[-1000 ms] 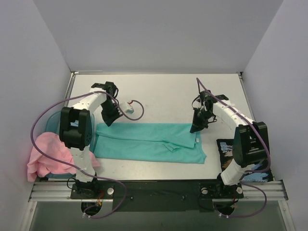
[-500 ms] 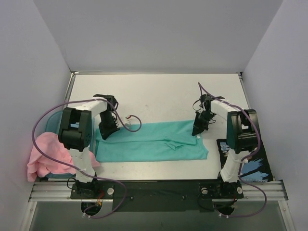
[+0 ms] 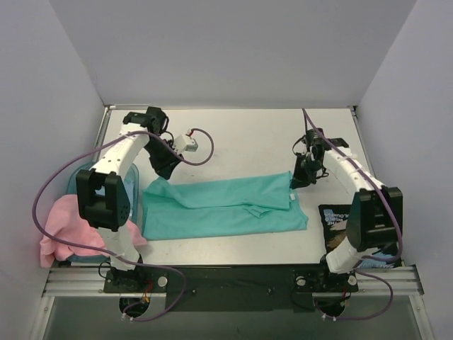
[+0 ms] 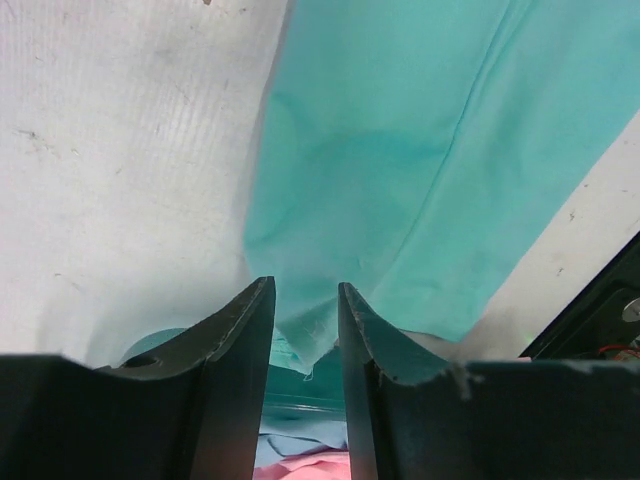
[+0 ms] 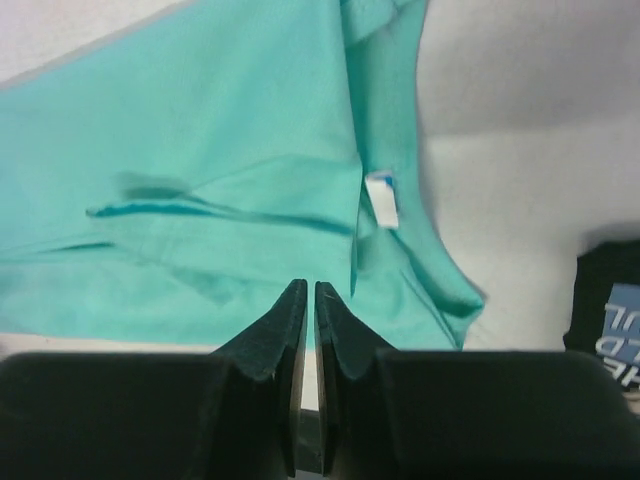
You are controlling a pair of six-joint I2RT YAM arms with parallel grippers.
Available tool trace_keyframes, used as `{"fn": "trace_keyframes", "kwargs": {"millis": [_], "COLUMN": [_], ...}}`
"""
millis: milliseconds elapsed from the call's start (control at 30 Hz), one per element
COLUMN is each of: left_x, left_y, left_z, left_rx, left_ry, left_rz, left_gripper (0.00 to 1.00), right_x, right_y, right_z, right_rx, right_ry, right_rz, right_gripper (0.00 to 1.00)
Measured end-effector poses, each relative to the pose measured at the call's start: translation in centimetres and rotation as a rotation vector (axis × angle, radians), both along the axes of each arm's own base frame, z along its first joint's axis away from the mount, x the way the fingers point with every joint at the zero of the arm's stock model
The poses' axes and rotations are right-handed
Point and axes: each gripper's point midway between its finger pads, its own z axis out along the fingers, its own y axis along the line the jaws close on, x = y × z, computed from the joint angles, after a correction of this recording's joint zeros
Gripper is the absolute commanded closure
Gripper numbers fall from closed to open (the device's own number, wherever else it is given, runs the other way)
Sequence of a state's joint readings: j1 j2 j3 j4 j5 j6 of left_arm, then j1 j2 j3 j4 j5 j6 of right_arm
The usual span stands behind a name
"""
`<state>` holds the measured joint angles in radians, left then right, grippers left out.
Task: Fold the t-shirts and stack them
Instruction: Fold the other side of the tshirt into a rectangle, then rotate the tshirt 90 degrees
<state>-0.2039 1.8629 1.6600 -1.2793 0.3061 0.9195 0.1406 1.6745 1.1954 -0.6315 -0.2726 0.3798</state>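
Observation:
The teal-green t-shirt lies folded in a long band across the table's middle; it also shows in the left wrist view and the right wrist view. Its white tag sits near its right end. My left gripper is part open over the band's back left corner; in the left wrist view the jaws stand slightly apart with cloth between them. My right gripper is shut at the band's back right corner, with no cloth seen between its jaws. The pale pink t-shirt is bunched at the far left.
A translucent blue tub stands at the left edge under the pink shirt. A black printed t-shirt lies on the table right of the teal shirt, also in the right wrist view. Purple cables loop from both arms.
Both grippers moved toward the back of the table. The teal shirt's back edge shifted back with them, and its left corner rose.

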Motion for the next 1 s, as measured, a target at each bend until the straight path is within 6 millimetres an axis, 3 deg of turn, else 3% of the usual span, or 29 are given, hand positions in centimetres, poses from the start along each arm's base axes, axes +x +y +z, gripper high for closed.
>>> {"fn": "trace_keyframes", "kwargs": {"millis": [67, 133, 267, 333, 433, 467, 533, 567, 800, 833, 867, 933, 1000], "left_x": [-0.5, -1.0, -2.5, -3.7, -6.3, -7.1, -8.3, -8.7, -7.9, -7.4, -6.5, -5.1, -4.0], "left_y": [0.1, 0.3, 1.4, 2.5, 5.2, 6.1, 7.0, 7.1, 6.2, 6.0, 5.6, 4.9, 4.2], "left_z": [0.3, -0.2, -1.8, -2.6, -4.1, -4.6, -5.5, -5.7, -4.9, -4.5, -3.8, -2.8, -2.1], "left_rx": [0.000, 0.013, 0.065, 0.101, 0.189, 0.222, 0.252, 0.257, 0.215, 0.208, 0.191, 0.158, 0.121], "left_ry": [0.000, 0.021, 0.095, 0.126, 0.180, 0.195, 0.228, 0.240, 0.216, 0.200, 0.171, 0.125, 0.089], "left_rz": [0.034, 0.064, 0.074, 0.065, 0.059, 0.058, 0.039, 0.029, 0.010, 0.013, 0.019, 0.036, 0.060], "left_gripper": [0.61, 0.64, 0.66, 0.65, 0.57, 0.51, 0.29, 0.29, 0.31, 0.34, 0.46, 0.60, 0.61], "right_x": [-1.0, -2.9, -7.0, -7.8, -7.6, -7.4, -7.3, -7.2, -7.0, -7.0, -7.1, -7.6, -8.0], "right_y": [0.2, 0.6, 1.4, 1.4, 1.4, 1.5, 1.7, 1.8, 2.0, 2.0, 2.0, 1.9, 1.8], "right_z": [1.4, 1.1, -2.5, -3.6, -4.4, -4.5, -4.7, -4.8, -4.9, -4.8, -4.7, -4.3, -4.1], "right_rx": [0.009, 0.017, 0.018, 0.010, 0.010, 0.015, 0.026, 0.031, 0.038, 0.039, 0.040, 0.043, 0.044], "right_ry": [-0.039, -0.018, 0.142, 0.195, 0.210, 0.205, 0.205, 0.208, 0.203, 0.198, 0.193, 0.181, 0.173], "right_rz": [-0.007, -0.009, -0.015, -0.025, -0.032, -0.032, -0.030, -0.029, -0.034, -0.038, -0.045, -0.063, -0.082], "right_gripper": [1.00, 1.00, 1.00, 1.00, 1.00, 1.00, 0.96, 0.96, 1.00, 1.00, 1.00, 1.00, 1.00]}}
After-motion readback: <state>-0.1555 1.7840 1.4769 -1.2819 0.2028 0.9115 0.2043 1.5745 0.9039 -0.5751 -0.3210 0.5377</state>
